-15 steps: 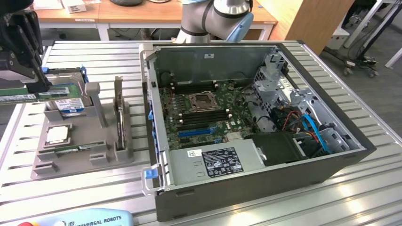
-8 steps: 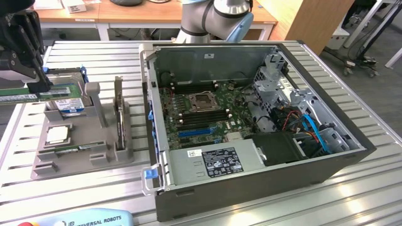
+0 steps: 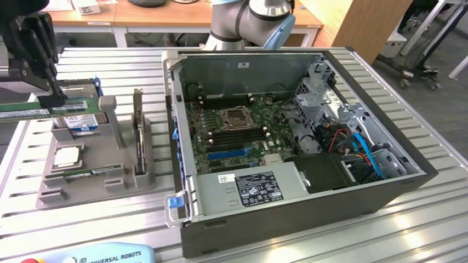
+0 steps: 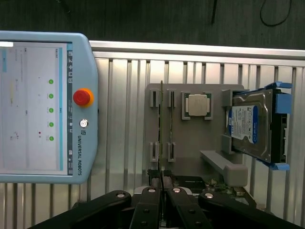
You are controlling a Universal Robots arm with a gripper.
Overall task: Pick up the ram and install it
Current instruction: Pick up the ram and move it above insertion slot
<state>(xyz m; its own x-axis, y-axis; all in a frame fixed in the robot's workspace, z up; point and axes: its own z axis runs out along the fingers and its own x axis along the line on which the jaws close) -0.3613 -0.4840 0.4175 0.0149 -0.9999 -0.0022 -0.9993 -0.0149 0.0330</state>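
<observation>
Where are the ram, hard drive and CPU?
ram [image 3: 22, 114], exterior view, on its green face.
hard drive [image 4: 244, 126], wrist view, on its blue label.
CPU [image 4: 198, 105], wrist view, on its metal lid.

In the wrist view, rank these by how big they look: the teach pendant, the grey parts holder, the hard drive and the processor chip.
1. teach pendant, even though it is cut off at the edge
2. grey parts holder
3. hard drive, possibly enlarged by standing nearer the camera
4. processor chip
</observation>
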